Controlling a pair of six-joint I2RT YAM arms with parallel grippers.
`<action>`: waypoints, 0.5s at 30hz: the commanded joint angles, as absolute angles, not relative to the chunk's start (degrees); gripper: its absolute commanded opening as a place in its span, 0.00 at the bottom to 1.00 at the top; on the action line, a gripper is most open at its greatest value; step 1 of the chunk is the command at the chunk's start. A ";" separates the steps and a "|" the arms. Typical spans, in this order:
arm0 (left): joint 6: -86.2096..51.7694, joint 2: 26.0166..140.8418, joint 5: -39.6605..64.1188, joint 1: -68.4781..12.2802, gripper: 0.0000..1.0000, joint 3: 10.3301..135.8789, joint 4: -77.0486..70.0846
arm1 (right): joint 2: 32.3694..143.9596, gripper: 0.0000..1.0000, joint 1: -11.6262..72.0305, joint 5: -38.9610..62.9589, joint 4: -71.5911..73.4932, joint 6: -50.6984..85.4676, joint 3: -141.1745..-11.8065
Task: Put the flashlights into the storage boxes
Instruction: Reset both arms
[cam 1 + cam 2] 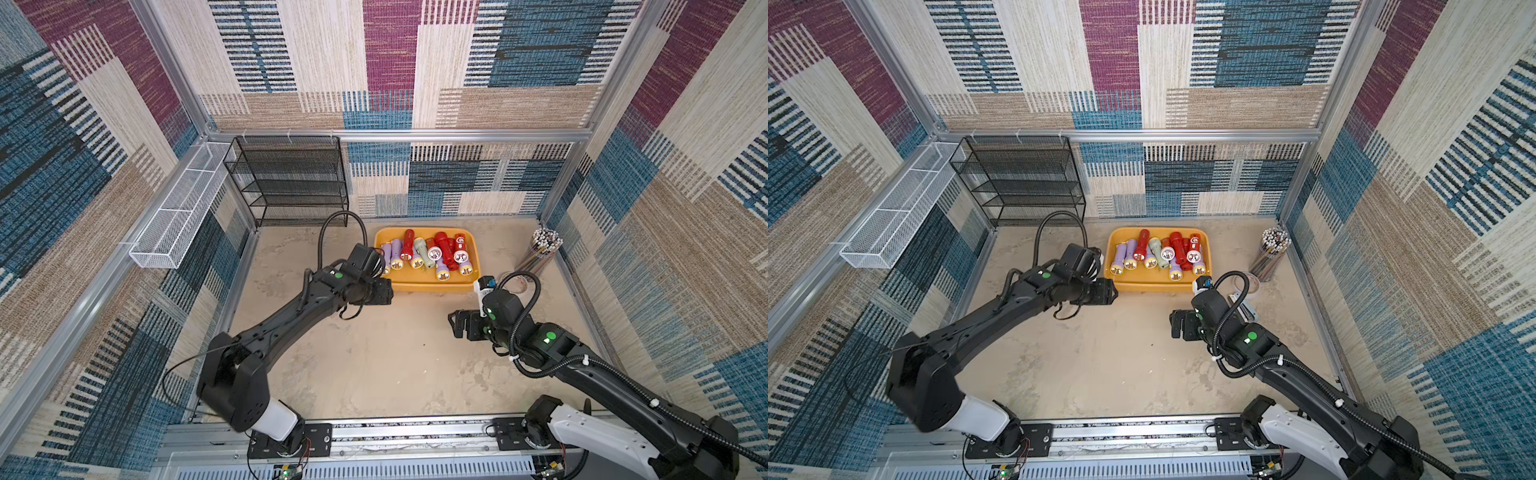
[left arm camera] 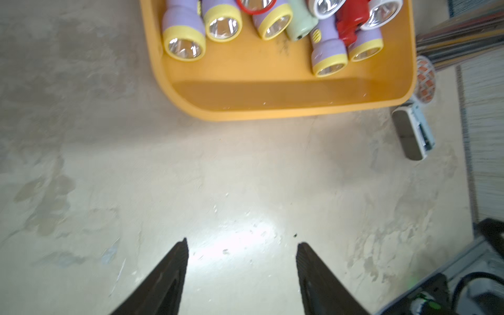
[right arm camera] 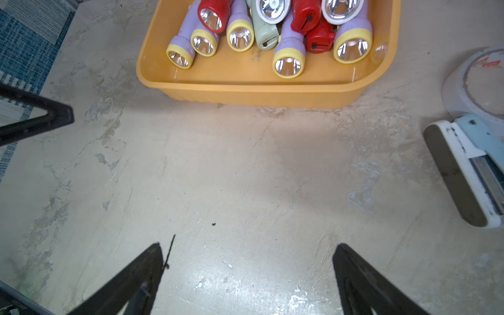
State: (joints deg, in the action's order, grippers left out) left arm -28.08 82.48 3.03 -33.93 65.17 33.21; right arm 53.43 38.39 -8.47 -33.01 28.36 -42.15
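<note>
Count on inspection: five lilac flashlights (image 3: 288,54) with yellow heads; at least four red flashlights (image 3: 305,16), stacked over one another, exact number not clear; one pale green flashlight (image 3: 264,30); one yellow-orange tray (image 3: 245,92); one black mesh shelf rack (image 1: 291,183); one white wire-mesh basket (image 1: 174,224); one clear cup of pencils (image 1: 538,253), pencils too many to count; one roll of tape (image 3: 454,90); one stapler (image 3: 458,177)

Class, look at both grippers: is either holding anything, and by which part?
Nothing is held: the left gripper and right gripper are open and empty.
</note>
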 commanded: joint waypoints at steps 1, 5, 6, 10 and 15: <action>-29.12 74.09 -2.55 -35.02 0.68 56.15 28.79 | 54.36 1.00 38.44 -7.93 -28.70 26.95 -41.90; -35.33 62.80 -3.97 -36.90 0.76 44.16 22.53 | 55.33 1.00 38.37 -8.46 -27.63 26.22 -42.14; -36.06 60.58 -5.03 -37.53 0.79 42.37 22.22 | 55.41 1.00 38.41 -8.52 -27.31 26.03 -42.20; -36.51 55.43 -9.67 -38.41 0.84 40.39 24.72 | 55.94 1.00 38.33 -9.35 -26.57 25.29 -42.70; -35.73 50.99 -17.64 -38.41 0.86 39.42 26.72 | 57.45 1.00 38.32 -14.15 -25.65 24.82 -42.42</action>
State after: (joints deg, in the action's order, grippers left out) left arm -34.92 52.47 -10.92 -38.37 40.10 26.76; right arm 56.73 38.37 -9.96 -28.12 25.45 -42.15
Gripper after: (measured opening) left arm 0.851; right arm 0.996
